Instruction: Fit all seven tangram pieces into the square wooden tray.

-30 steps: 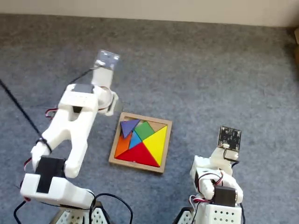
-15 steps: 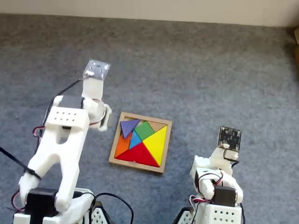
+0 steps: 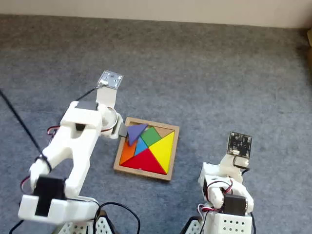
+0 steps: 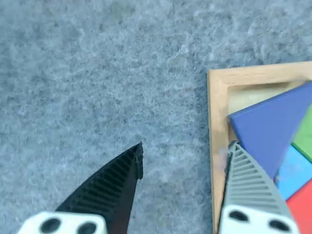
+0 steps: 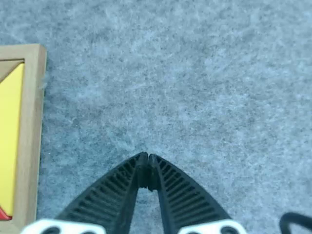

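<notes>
The left gripper (image 4: 186, 145) is spread wide and holds nothing. It straddles the tray (image 4: 217, 122) at one rim. Its black finger (image 4: 122, 180) is over the carpet (image 4: 97, 73). Its grey finger (image 4: 246, 180) is inside the rim, with its tip at the edge of the purple triangle (image 4: 273, 126). A strip of bare tray floor shows beside that triangle.

The right gripper (image 5: 147, 157) is pressed together on nothing. It is low over the carpet, well apart from the tray, whose rim (image 5: 30, 146) and yellow triangle (image 5: 9, 131) sit at the side of its view.

From above, the tray (image 3: 118, 163) lies between the arms. It holds the purple triangle (image 3: 135, 130), a green piece (image 3: 152, 136), a blue piece (image 3: 141, 146), an orange piece (image 3: 127, 152), a red triangle (image 3: 145, 161) and the yellow triangle (image 3: 164, 148). A tan patch sits in its far corner. Whether that is a seventh piece or bare wood cannot be told.

Half a second ago the left arm (image 3: 78, 141) had swung away from the tray. It has now come back, with its gripper (image 3: 122, 130) at the tray's corner. The right arm (image 3: 225, 187) has not moved, and the pieces lie as before, except the purple triangle, which has shifted slightly.
</notes>
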`<state>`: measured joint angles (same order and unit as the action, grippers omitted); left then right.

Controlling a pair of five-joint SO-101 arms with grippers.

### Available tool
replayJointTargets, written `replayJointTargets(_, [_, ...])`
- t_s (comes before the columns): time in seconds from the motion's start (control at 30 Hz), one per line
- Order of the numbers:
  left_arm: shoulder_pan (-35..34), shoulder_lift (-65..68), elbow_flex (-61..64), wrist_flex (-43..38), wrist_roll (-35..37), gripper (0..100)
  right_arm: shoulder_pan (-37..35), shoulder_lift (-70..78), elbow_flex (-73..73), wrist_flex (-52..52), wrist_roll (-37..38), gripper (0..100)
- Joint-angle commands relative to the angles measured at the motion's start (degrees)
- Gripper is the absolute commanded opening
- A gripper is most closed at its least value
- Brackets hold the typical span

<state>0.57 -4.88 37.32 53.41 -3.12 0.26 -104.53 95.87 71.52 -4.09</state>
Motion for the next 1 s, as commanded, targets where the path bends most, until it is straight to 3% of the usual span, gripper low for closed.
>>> replayJointTargets(0.0, [0.04,3.30,-6.02,-0.70,0.18,27,1.19,-1.63,8.92,0.13,0.44,1.6])
replayJointTargets(0.53, [0.66,-7.52,-3.56,1.85,0.70,27,1.19,-1.63,8.92,0.13,0.44,1.6])
replayJointTargets(0.77, [7.52,-16.92,5.05,1.76,0.26,27,1.27,-1.63,8.92,0.13,0.44,1.6])
replayJointTargets(0.97, [7.78,-13.76,6.11,0.88,-2.73,27,1.27,-1.63,8.92,0.13,0.44,1.6])
